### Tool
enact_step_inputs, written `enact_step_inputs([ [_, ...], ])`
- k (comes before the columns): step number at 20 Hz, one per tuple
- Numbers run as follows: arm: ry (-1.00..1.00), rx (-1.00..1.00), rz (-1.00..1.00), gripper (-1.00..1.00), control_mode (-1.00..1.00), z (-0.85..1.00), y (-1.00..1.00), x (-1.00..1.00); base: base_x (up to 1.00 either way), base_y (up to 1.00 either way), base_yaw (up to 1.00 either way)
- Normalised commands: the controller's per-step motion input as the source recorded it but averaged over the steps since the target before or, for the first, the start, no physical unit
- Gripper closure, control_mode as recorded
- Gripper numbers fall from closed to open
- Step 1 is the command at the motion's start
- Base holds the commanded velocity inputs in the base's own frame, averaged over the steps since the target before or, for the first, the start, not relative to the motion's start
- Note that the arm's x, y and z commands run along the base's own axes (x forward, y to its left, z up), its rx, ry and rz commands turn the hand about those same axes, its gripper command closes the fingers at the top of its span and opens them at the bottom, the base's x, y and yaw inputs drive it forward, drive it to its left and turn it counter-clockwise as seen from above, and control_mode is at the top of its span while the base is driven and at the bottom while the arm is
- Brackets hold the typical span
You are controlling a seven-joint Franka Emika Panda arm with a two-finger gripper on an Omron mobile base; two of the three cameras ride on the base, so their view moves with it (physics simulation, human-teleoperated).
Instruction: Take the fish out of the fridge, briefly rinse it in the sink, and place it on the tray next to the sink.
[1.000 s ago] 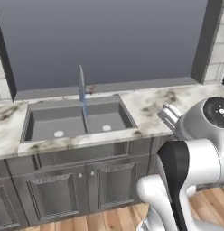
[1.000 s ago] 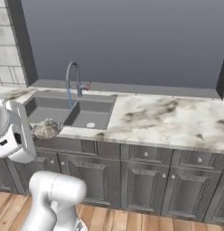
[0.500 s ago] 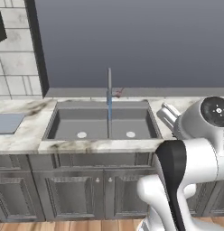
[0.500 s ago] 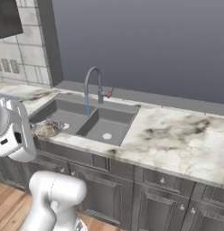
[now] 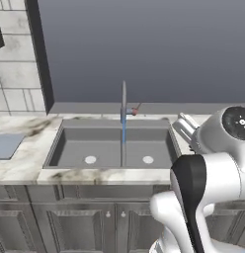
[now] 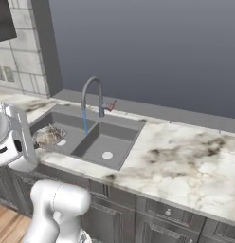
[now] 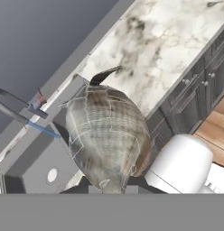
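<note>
The gripper is closed on the fish, which rises from between the finger tips in the hand view, its scaled grey-brown body broad and its dark tail pointing up toward the marbled counter. In the right base view the fish shows beside the arm, held over the near left edge of the sink. The sink is a grey double basin with a round drain in each half, set into the marbled counter below a wide dark window. A thin blue stream of water runs down from the curved faucet into the basin. At the far left of the left base view, the corner of the blue-grey tray lies on the counter, well apart from the fish. Dark grey cabinets run under the counter.
</note>
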Motion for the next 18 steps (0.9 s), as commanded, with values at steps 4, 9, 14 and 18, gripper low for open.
enact_step_inputs([
  [4,0.0,0.0,0.0,1.0,1.0,0.0,0.0,0.0,0.63,-0.09,0.0],
  [9,0.0,0.0,0.0,1.0,1.0,0.0,0.0,0.0,0.46,-0.09,0.0],
  [14,0.06,0.01,0.0,1.0,-1.0,0.0,-0.07,0.23,0.41,-0.09,0.0],
  [18,0.26,0.08,0.18,1.0,-1.0,0.0,-0.35,0.54,0.0,0.0,0.0],
])
